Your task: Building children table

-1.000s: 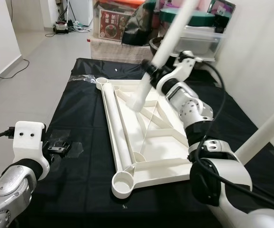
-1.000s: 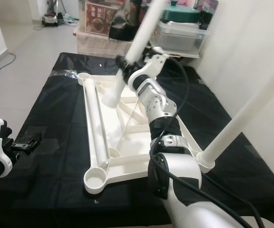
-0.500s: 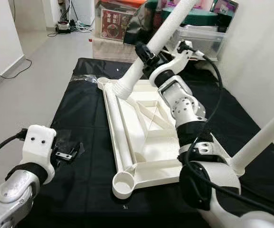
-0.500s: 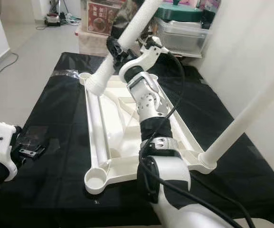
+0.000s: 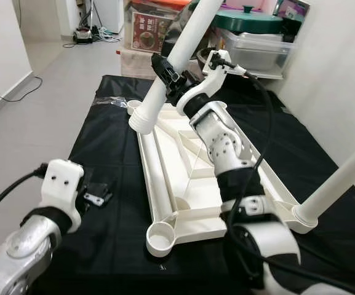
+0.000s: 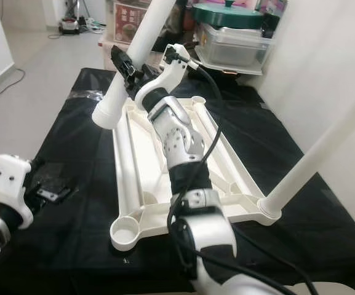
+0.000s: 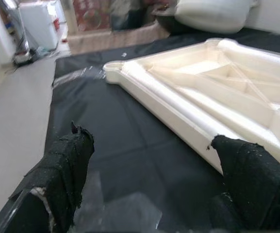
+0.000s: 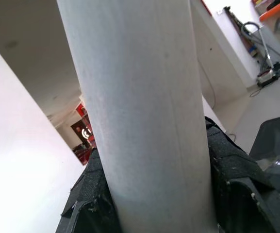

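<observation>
Right tool (image 5: pixel 167 72) is clenched around a white table leg (image 5: pixel 174 63), gripping it partway up the tube, with one black finger (image 8: pixel 237 170) pressed on each side. That leg is tilted, its flared lower end hanging high over the left side of the upturned white tabletop (image 5: pixel 189 178), well apart from the round socket (image 5: pixel 132 106) at the far left corner. Across the black sheet (image 5: pixel 109 153) the tabletop lies underside up, ribs showing. At its near left corner an open round socket (image 5: pixel 160 238) stands bare; at the near right corner a second leg (image 5: pixel 340 181) is already seated, leaning up to the right. Left tool (image 7: pixel 149 179) hovers low over the sheet left of the tabletop, fingers (image 7: pixel 67 170) spread wide and grasping nothing. Boxes and a lidded tub (image 5: pixel 257 46) sit beyond the far edge
</observation>
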You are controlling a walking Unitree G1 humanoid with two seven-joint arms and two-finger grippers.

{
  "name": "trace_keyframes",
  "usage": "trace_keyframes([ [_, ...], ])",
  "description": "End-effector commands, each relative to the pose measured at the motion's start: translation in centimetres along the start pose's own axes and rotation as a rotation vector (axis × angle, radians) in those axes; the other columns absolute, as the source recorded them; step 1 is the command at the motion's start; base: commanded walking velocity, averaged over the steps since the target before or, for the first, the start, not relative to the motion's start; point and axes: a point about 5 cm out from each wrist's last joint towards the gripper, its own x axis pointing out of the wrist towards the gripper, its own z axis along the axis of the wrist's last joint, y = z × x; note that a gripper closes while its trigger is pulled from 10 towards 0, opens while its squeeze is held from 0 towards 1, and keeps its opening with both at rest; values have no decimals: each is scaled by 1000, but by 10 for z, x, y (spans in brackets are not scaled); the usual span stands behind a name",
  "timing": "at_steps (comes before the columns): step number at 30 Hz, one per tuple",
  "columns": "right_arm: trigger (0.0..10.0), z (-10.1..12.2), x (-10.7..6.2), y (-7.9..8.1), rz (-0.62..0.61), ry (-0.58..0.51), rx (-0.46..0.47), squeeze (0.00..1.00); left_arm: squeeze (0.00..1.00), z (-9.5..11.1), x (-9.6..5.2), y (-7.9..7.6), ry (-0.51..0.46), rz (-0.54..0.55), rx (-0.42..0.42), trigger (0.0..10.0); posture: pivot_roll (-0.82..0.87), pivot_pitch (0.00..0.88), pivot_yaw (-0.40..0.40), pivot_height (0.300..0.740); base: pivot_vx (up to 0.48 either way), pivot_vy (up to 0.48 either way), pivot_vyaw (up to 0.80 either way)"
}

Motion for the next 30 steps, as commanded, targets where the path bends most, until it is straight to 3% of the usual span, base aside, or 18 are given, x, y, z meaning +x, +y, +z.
trace_keyframes([
  [1, 10000, 2, 0, 3, 6, -1, -18, 0, 0, -2, 1, -2, 2, -6, 8, 10000, 182, 0, -113, 714, 0, 0, 0],
  [5, 10000, -10, -3, 19, 73, 32, -23, 0, 0, 4, 12, -3, -37, -20, 3, 10000, 175, 0, -110, 714, 0, 0, 0],
  [7, 10000, -22, -6, 37, 151, 63, -26, 0, 0, 10, 23, -9, -75, -65, -13, 10000, 169, 0, -106, 714, 0, 0, 0],
  [13, 10000, -33, -11, 54, 218, 93, -29, 0, 0, 14, 36, -16, -100, -106, -24, 10000, 161, 0, -100, 714, 0, 0, 0],
  [30, 10000, -51, -26, 79, 324, 159, -44, 0, 0, 24, 56, -31, -163, -164, -75, 10000, 156, 0, -98, 714, 0, 0, 0],
])
